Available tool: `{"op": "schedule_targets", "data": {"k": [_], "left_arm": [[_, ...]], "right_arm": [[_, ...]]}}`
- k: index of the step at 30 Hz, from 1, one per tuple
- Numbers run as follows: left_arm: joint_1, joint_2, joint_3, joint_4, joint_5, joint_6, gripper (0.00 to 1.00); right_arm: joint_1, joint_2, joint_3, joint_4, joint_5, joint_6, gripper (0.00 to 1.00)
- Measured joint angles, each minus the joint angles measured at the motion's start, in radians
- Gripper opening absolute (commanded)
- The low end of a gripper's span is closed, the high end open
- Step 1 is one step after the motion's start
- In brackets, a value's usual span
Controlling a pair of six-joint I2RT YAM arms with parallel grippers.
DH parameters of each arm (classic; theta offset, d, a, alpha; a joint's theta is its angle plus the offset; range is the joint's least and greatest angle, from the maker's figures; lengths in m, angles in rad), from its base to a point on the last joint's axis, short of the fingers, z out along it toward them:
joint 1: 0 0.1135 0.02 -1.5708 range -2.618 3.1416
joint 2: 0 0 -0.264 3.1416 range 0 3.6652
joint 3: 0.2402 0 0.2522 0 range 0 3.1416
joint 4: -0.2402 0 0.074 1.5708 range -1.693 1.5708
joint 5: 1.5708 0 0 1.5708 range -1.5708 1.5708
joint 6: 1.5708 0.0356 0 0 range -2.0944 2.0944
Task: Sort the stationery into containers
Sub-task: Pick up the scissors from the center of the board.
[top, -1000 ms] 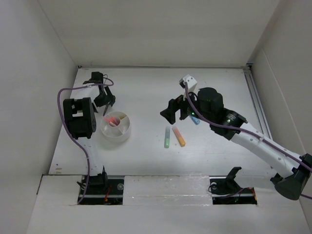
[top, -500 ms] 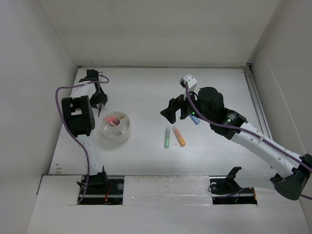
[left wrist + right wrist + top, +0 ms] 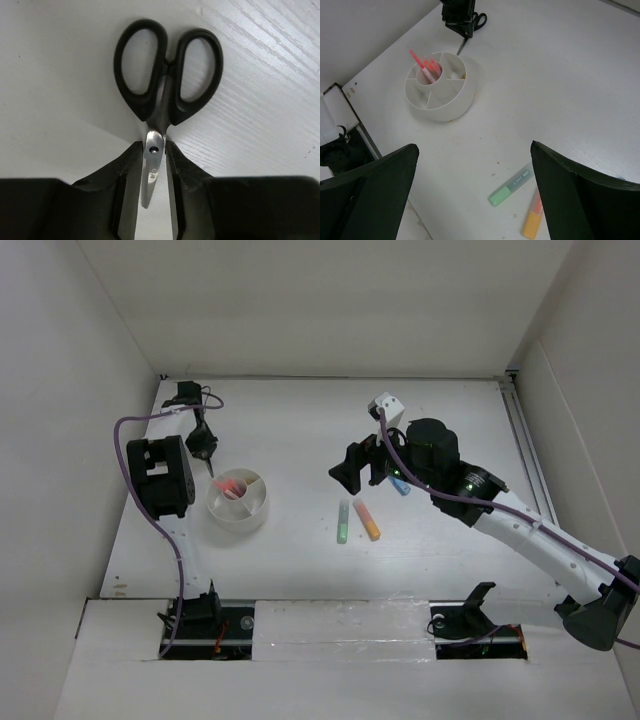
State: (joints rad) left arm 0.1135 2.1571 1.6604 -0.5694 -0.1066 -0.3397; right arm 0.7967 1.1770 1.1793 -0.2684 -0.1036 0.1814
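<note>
Through the left wrist camera I am seeing the scissors (image 3: 160, 115) lying straight out from the left claw (image 3: 155, 150). The black handles are pointing away and the shut blades are running back between the fingers. The claw is standing narrow across that long axis, pinching the blades at the pivot, with both pads seemingly touching steel. I cannot tell whether the scissors are off the table (image 3: 260, 75).

From above, the left claw is sitting at the far left of the table, and the white tub (image 3: 238, 519) is just beside it on the near side. The left arm is by far the nearer one. The right claw (image 3: 352, 468) is hanging well apart, mid-table, above the green marker (image 3: 343, 523), the orange marker (image 3: 367, 521) and the blue marker (image 3: 401, 486).

In the right wrist camera the right claw is standing wide, holding nothing. The scissor tip is pointing toward the tub's rim, while pink pens (image 3: 426, 66) are standing in the tub's centre well. I am judging the coming move to be the left claw opening and letting go of the scissors.
</note>
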Motion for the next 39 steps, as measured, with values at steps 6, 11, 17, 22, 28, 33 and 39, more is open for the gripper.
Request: {"op": "schedule_targets", "data": {"k": [6,11,17,22,28,33,39], "left_arm": [[-0.004,-0.003,-0.003,0.023,0.0,-0.007,0.68],[-0.004,-0.011,-0.014,0.027,-0.008,-0.007,0.84],[-0.001,-0.019,-0.016,0.016,-0.021,-0.029,0.84],[0.051,-0.047,-0.02,0.01,0.011,-0.06,0.84],[0.173,-0.126,-0.032,0.034,0.039,-0.087,0.82],[0.204,-0.117,-0.018,0.038,0.043,-0.103,0.82],[0.19,-0.039,0.064,0.031,0.059,-0.108,0.81]], "right_arm": [[0.0,0.0,0.0,0.0,0.0,-0.002,1.0],[0.0,0.0,0.0,0.0,-0.001,-0.002,1.0],[0.0,0.0,0.0,0.0,-0.001,-0.006,1.0],[0.0,0.0,0.0,0.0,-0.001,-0.009,1.0],[0.0,0.002,0.0,0.0,-0.01,-0.01,1.0],[0.0,0.005,0.0,0.001,-0.028,-0.01,1.0],[0.0,0.008,0.0,0.001,-0.035,-0.01,1.0]]}}
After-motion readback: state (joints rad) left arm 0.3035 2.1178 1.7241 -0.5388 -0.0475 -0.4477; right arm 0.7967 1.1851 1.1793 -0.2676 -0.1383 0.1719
